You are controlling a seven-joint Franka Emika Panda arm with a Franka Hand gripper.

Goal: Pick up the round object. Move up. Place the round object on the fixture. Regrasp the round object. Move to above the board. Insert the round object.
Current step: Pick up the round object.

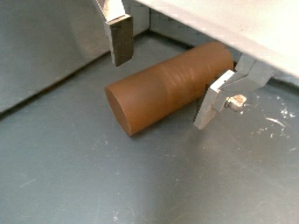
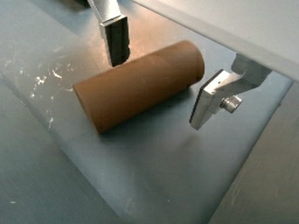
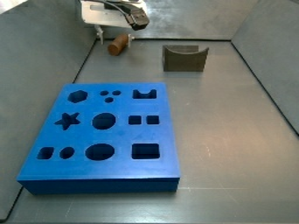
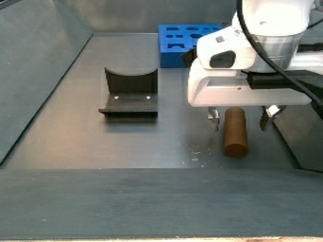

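The matt, wood-brown round object lies between the gripper fingers (bare silver metal).

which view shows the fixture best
A side view shows the fixture best: near, unblocked, base plate and upright both plain. In another side view it is small and far, beyond the board. Neither wrist view shows it, only the gripper astride the round object.

Grey desk and items resting on it.
Landmark: board, blue slab lying flat on the desk. Fixture stands beyond the board's far edge, apart from it. Round object lies on its side near the fixture, between the spread fingers of the hand, untouched by them.
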